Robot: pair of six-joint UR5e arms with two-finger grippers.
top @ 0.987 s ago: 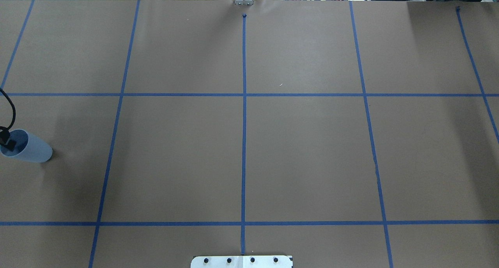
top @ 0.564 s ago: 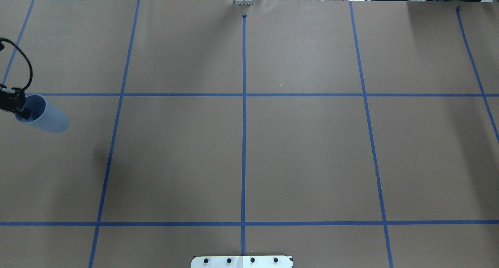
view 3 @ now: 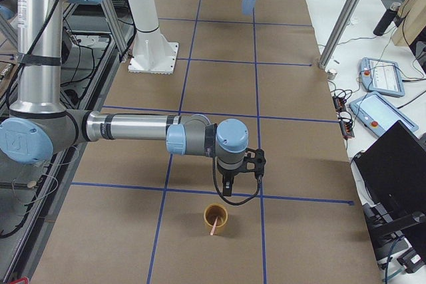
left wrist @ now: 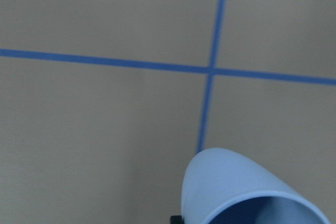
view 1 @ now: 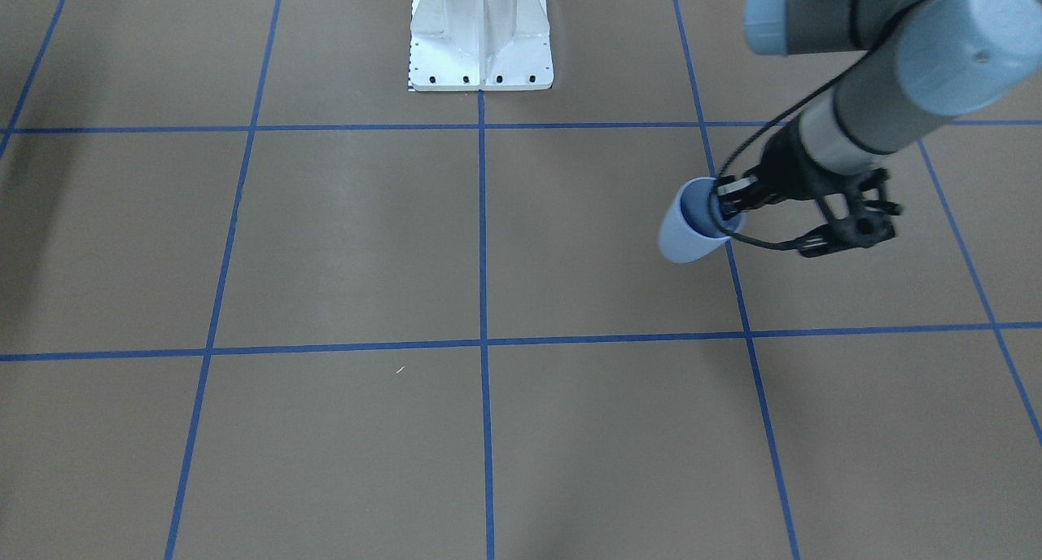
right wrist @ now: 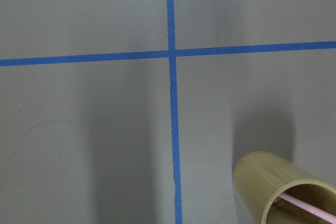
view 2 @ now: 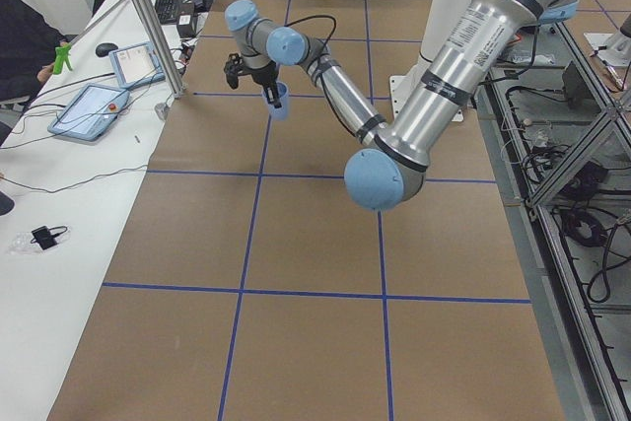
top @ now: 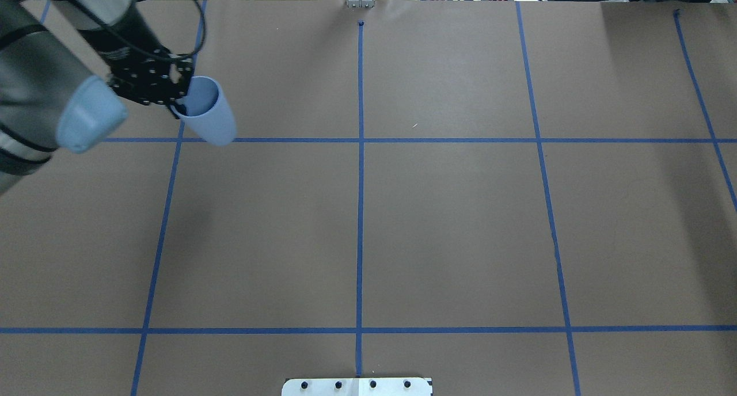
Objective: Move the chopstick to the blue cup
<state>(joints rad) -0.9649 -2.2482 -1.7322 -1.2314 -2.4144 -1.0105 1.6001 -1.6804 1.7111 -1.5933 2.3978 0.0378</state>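
My left gripper [top: 179,105] is shut on the rim of the pale-blue cup [top: 208,118], one finger inside and one outside. It holds the cup tilted above the table, over the far-left grid crossing. The cup also shows in the front view [view 1: 688,228], held by the left gripper [view 1: 723,205], and in the left wrist view [left wrist: 247,187]. The pale-pink chopstick [right wrist: 307,206] leans inside a bamboo cup [right wrist: 278,187] at the table's right end. My right gripper [view 3: 233,189] hangs just above and behind that bamboo cup [view 3: 215,215]. I cannot tell whether it is open or shut.
The white base plate [view 1: 480,65] of the robot stands at the near middle edge. Blue tape lines grid the brown paper. A side table with tablets [view 2: 91,105] and a metal post [view 2: 148,27] lies beyond the far edge.
My left arm has come in from the left edge, carrying the blue cup away from the robot and toward the middle, higher above the table.
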